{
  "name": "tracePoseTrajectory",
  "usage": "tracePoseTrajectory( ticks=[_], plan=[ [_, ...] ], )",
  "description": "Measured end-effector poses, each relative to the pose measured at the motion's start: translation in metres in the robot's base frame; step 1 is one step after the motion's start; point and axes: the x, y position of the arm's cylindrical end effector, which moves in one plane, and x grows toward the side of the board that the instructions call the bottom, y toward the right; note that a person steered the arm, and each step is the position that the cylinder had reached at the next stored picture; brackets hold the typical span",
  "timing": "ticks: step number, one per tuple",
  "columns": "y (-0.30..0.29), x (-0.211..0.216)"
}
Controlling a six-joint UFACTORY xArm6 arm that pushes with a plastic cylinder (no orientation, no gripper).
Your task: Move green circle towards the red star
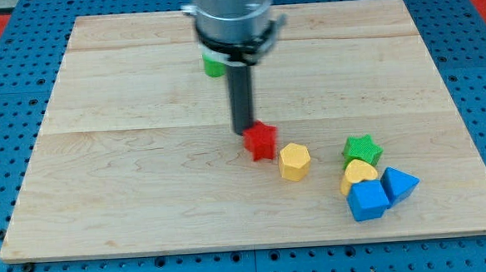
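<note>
The green circle (pixel 213 67) lies near the view's top, mostly hidden behind the arm's grey body. The red star (pixel 261 140) lies near the board's middle. My tip (pixel 243 133) is at the red star's upper left edge, touching or almost touching it, well below the green circle.
A yellow hexagon (pixel 294 161) lies just right of the red star. At the view's lower right sits a cluster: a green star (pixel 361 151), a yellow heart (pixel 359 175), a blue cube (pixel 368 200) and a blue triangle (pixel 399 183). The wooden board (pixel 127 159) rests on a blue pegboard.
</note>
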Motion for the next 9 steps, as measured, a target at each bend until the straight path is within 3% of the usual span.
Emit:
tracePoseTrajectory(
  ticks=[2,3,4,5,7,8,9],
  plan=[
    [0.042,0.027],
    [0.033,-0.022],
    [0.031,-0.112],
    [0.000,-0.168],
    [-0.117,-0.136],
    [-0.146,-0.105],
    [-0.117,-0.058]
  ],
)
